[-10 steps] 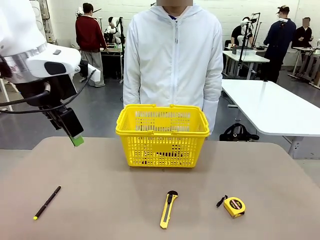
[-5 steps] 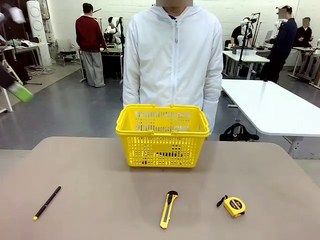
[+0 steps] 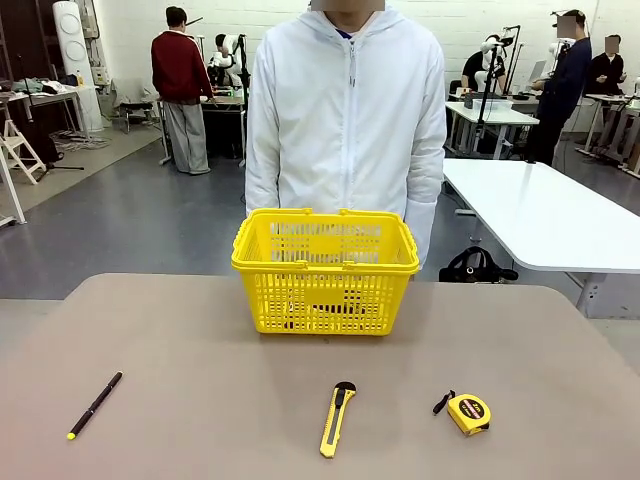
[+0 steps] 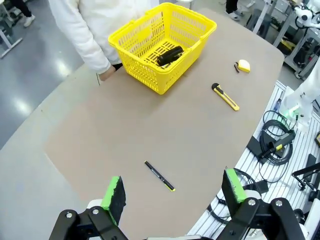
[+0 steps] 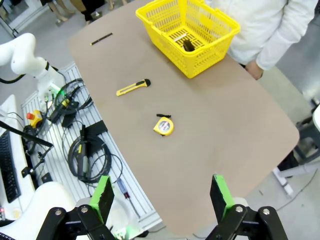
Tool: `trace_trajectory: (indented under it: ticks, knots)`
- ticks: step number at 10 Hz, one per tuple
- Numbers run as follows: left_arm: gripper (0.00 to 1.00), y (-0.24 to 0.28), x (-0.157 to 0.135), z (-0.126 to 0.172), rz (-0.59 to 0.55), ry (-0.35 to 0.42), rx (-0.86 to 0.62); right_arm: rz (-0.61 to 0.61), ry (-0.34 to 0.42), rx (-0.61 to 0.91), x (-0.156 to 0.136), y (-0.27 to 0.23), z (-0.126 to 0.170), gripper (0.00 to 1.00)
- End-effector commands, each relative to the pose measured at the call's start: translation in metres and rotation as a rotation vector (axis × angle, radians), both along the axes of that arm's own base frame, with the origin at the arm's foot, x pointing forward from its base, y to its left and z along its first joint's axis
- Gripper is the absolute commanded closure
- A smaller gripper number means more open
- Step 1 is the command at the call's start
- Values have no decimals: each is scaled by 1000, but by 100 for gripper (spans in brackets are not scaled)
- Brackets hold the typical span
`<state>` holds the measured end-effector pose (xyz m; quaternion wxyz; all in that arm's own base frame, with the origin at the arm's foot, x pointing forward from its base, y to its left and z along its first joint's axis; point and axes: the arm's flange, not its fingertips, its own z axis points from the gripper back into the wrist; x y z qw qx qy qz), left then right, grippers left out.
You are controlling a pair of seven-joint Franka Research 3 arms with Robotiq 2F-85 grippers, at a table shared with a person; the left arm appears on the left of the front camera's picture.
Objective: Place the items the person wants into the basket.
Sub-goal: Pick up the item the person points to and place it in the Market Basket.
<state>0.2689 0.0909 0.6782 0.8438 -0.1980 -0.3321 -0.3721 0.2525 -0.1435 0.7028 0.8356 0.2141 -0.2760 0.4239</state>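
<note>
The yellow basket (image 3: 325, 270) stands at the table's far middle, in front of the person in the white jacket (image 3: 345, 110). A dark item (image 4: 170, 55) lies on the floor of the basket (image 4: 162, 45), and it shows again (image 5: 188, 46) in the right wrist view inside the basket (image 5: 187, 35). The thin black pen with a yellow tip (image 3: 95, 405) lies alone at the near left of the table. My left gripper (image 4: 172, 179) hangs open high above the pen (image 4: 160, 176). Far from the pen (image 5: 101, 38), my right gripper (image 5: 161, 181) is open and high over the table's right end.
A yellow-and-black utility knife (image 3: 337, 418) and a yellow tape measure (image 3: 467, 412) lie near the front edge. The person's hands (image 4: 106, 75) (image 5: 253, 70) rest at the far edge. Cables (image 5: 85, 150) lie on the white metal rack on the robot's side.
My left arm, high above the table's left a second ago, has swung up and out of the front view. The things on the table have not moved.
</note>
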Motion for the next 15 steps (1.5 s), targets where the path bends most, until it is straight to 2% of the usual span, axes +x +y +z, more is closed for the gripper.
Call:
trace_trajectory:
  ticks: [1,4,5,15]
  knots:
    - [0,8,-8,-27,-31,-50,-63,20,-8,30,1,1,3,0]
    - [0,20,-7,-33,-20,-22,-146,20,-8,30,1,1,3,0]
    - [0,17,-8,-30,-8,-10,-74,20,-8,30,1,1,3,0]
    - [0,17,-8,-30,-8,-10,-74,20,-8,30,1,1,3,0]
